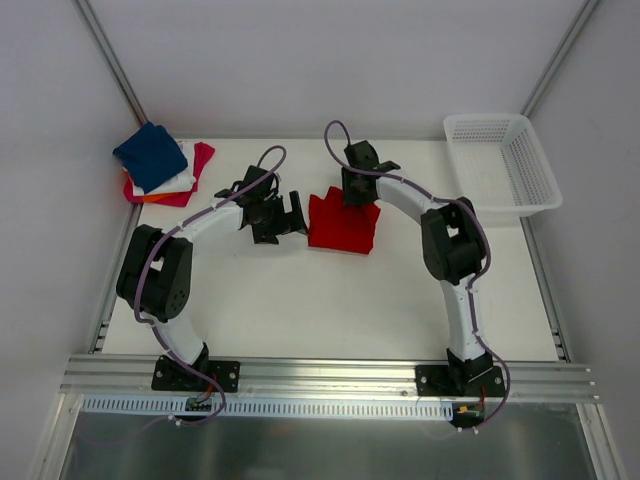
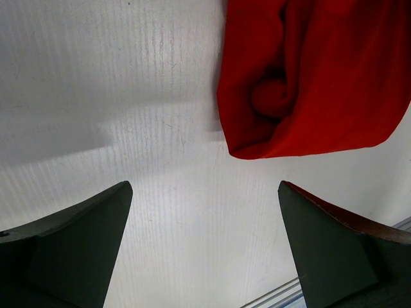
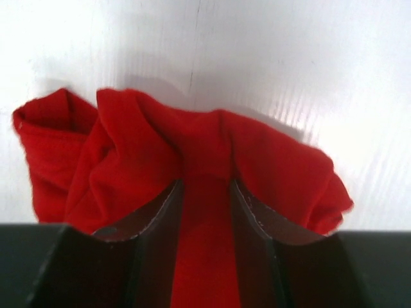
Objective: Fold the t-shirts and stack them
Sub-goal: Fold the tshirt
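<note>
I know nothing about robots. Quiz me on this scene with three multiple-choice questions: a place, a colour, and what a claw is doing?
1. Where is the white basket? A far right; B far left; C between the arms.
2. Which colour tops the folded stack? A orange; B navy; C green.
3. The right gripper is: A wide open, empty; B part open at the red shirt; C unseen.
Answers: A, the overhead view shows it far right; B, the navy shirt lies uppermost; B, it is part open at the red cloth.

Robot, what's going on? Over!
Left gripper open, empty, beside red shirt. Right gripper part open at red shirt. Folded stack at back-left corner. Nothing blocking.
</note>
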You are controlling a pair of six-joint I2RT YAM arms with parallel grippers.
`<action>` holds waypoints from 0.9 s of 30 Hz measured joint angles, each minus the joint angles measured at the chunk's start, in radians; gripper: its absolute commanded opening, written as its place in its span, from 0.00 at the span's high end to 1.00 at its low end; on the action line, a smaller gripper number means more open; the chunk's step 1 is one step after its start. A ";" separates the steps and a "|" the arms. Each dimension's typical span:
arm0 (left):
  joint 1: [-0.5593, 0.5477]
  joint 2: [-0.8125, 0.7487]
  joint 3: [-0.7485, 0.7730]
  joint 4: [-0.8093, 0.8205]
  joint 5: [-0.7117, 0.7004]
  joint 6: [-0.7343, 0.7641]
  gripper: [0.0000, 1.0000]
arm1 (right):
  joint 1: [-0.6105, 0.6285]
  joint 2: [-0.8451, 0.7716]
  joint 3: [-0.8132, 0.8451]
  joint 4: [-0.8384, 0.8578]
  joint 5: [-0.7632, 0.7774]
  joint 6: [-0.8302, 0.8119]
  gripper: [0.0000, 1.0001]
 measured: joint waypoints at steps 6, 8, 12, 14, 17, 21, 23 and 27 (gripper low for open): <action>0.000 0.000 0.000 0.000 0.000 0.000 0.01 | 0.005 -0.117 -0.034 -0.013 0.000 -0.002 0.61; 0.000 0.000 0.000 0.000 0.000 0.000 0.01 | 0.011 -0.158 -0.034 -0.010 0.000 -0.002 0.61; 0.000 0.000 0.000 0.000 0.000 0.000 0.01 | 0.025 -0.193 -0.027 -0.001 -0.003 -0.005 0.61; 0.000 0.000 0.000 0.000 -0.001 0.000 0.01 | 0.030 -0.180 -0.014 -0.002 -0.011 -0.005 0.61; 0.000 -0.002 -0.005 0.001 -0.003 0.000 0.01 | 0.034 -0.124 0.033 0.001 -0.035 -0.001 0.61; 0.000 -0.005 -0.017 -0.001 -0.017 0.000 0.01 | 0.034 -0.026 0.074 0.013 -0.082 0.008 0.61; 0.000 -0.005 -0.017 0.000 -0.023 0.000 0.01 | 0.034 0.022 0.077 0.012 -0.110 0.015 0.62; 0.000 -0.005 -0.017 0.000 -0.025 0.000 0.01 | 0.033 0.069 0.077 0.031 -0.151 0.028 0.62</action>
